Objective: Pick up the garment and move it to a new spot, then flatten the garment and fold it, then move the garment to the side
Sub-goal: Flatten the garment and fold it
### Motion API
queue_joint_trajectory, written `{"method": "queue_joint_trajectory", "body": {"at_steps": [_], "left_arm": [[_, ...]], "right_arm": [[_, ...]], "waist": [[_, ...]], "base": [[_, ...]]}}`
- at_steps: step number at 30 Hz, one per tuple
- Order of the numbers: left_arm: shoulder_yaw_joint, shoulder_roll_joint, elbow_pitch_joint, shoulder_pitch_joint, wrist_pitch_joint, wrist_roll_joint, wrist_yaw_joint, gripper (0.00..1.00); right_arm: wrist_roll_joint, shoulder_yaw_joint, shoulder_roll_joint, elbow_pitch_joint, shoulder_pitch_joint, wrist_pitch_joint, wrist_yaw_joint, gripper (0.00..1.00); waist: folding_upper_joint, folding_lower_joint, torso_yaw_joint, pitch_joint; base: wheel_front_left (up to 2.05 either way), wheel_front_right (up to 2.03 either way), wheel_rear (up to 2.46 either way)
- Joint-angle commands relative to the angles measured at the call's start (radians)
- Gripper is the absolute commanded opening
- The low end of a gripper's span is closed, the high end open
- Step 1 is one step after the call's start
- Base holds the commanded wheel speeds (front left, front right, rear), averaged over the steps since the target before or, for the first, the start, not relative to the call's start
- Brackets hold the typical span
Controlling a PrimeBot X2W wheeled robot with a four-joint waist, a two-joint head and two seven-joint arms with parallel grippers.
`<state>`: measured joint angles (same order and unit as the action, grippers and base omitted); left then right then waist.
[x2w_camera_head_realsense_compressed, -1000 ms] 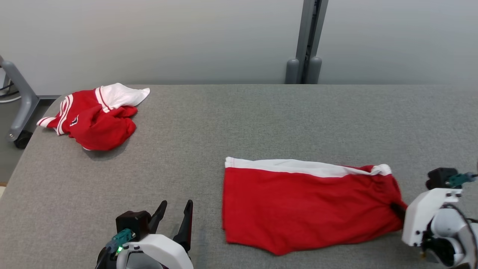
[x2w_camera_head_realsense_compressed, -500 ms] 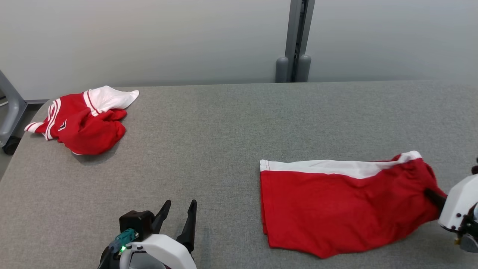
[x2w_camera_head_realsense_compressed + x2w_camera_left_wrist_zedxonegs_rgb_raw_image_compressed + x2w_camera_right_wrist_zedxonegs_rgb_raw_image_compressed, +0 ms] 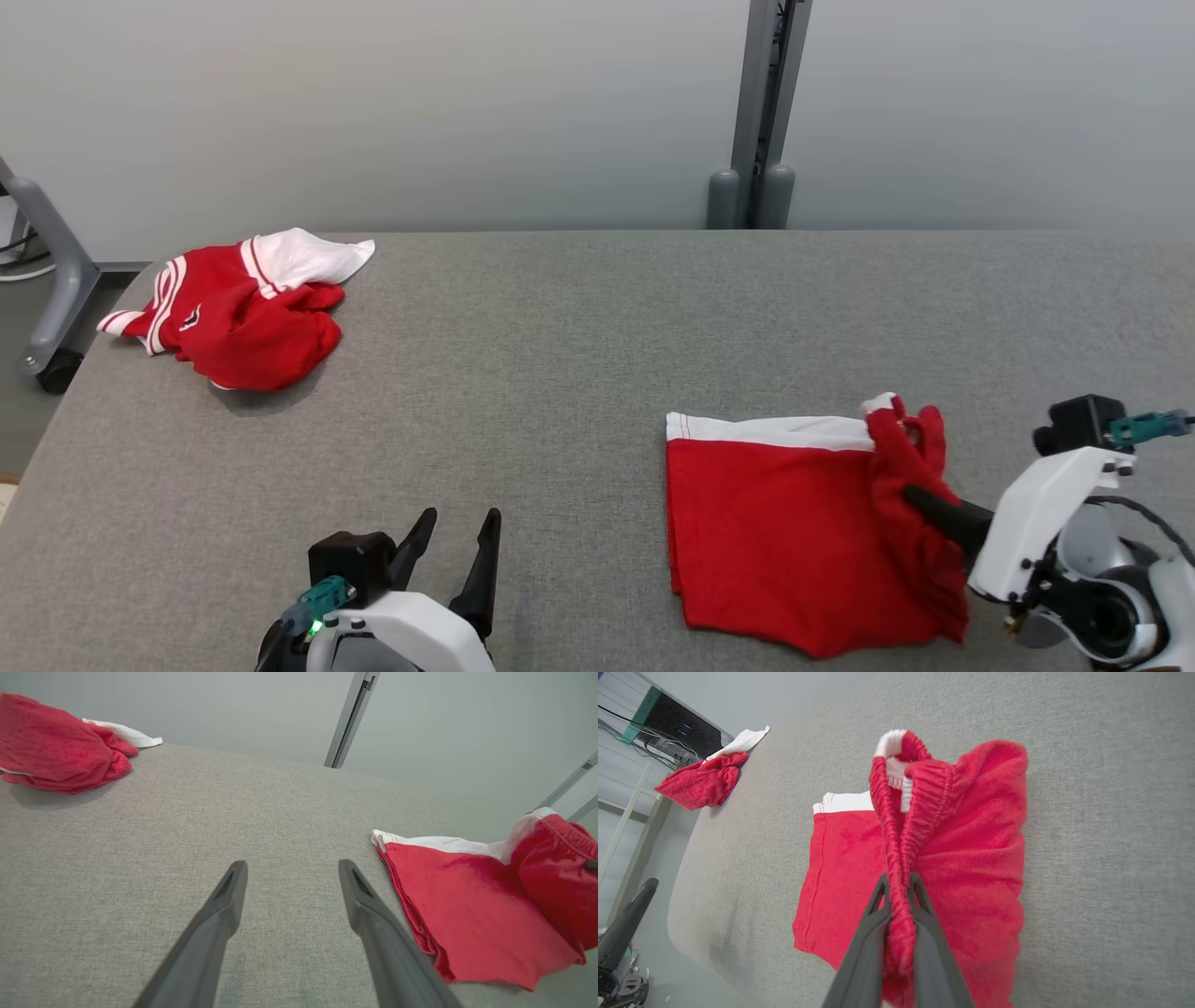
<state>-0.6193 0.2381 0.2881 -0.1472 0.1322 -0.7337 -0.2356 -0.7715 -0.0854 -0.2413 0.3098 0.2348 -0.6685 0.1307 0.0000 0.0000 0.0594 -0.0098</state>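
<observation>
The garment [image 3: 775, 532] is a pair of red shorts with a white band, lying on the grey table [image 3: 560, 373] at the right front. Its right end is raised and bunched over toward the left. My right gripper [image 3: 910, 495] is shut on that end; the right wrist view shows the gripper [image 3: 899, 882] pinching the gathered red waistband of the garment [image 3: 840, 858]. My left gripper [image 3: 460, 523] stands open over bare table at the lower left, apart from the cloth. In the left wrist view the gripper [image 3: 289, 865] holds nothing, and the garment [image 3: 467, 905] lies to its right.
A second red and white garment [image 3: 243, 313] lies crumpled at the table's far left corner. A grey post [image 3: 761, 112] stands behind the far edge, and a wheeled grey frame leg [image 3: 47, 271] stands off the left side. Bare grey table stretches between the two garments.
The right gripper dragged the garment rightward across the table, then lifted its right end and carried it back to the left, so that end now bunches over. The left gripper stayed open.
</observation>
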Motion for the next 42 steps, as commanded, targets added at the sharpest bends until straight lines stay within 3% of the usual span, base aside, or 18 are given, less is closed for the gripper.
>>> {"method": "queue_joint_trajectory", "body": {"at_steps": [1, 14, 28, 35, 38, 39, 40, 42], "left_arm": [[0.0, 0.006, -0.002, 0.004, -0.001, -0.003, 0.002, 1.0], [-0.013, 0.001, 0.0, 0.001, 0.003, -0.005, 0.006, 1.0], [-0.021, -0.016, 0.017, -0.008, 0.015, -0.014, 0.01, 1.0], [-0.023, -0.021, 0.031, -0.022, 0.02, -0.017, 0.016, 1.0], [-0.023, -0.022, 0.036, -0.023, 0.023, -0.02, 0.018, 1.0], [-0.024, -0.022, 0.038, -0.024, 0.023, -0.021, 0.019, 1.0], [-0.024, -0.022, 0.039, -0.024, 0.024, -0.022, 0.019, 1.0], [-0.024, -0.022, 0.042, -0.025, 0.026, -0.024, 0.02, 1.0]], "right_arm": [[-0.012, -0.005, 0.021, -0.011, -0.004, 0.009, 0.0, 0.0], [0.026, -0.108, 0.147, 0.079, 0.055, 0.104, 0.0, 0.0], [0.13, -0.225, 0.188, 0.328, 0.163, 0.242, 0.0, 0.0], [0.05, -0.353, 0.188, 0.415, 0.208, 0.315, 0.0, 0.01], [0.037, -0.395, 0.188, 0.451, 0.232, 0.354, 0.0, 0.5], [0.031, -0.408, 0.189, 0.461, 0.239, 0.367, 0.0, 0.95], [0.025, -0.421, 0.189, 0.47, 0.246, 0.378, 0.0, 1.0], [0.014, -0.449, 0.189, 0.481, 0.259, 0.4, 0.0, 1.0]], "waist": [[0.0, 0.0, 0.007, -0.003], [0.0, 0.0, 0.053, -0.007], [0.0, 0.0, 0.066, -0.005], [0.0, 0.0, 0.072, -0.007], [0.0, 0.0, 0.072, -0.008], [0.0, 0.0, 0.072, -0.008], [0.0, 0.0, 0.072, -0.008], [0.0, 0.0, 0.071, -0.009]], "base": [[0.0, 0.0, 0.0], [0.0, 0.0, 0.0], [0.0, 0.0, 0.0], [0.0, 0.0, 0.0], [0.0, 0.0, 0.0], [0.0, 0.0, 0.0], [0.0, 0.0, 0.0], [0.0, 0.0, 0.0]]}}
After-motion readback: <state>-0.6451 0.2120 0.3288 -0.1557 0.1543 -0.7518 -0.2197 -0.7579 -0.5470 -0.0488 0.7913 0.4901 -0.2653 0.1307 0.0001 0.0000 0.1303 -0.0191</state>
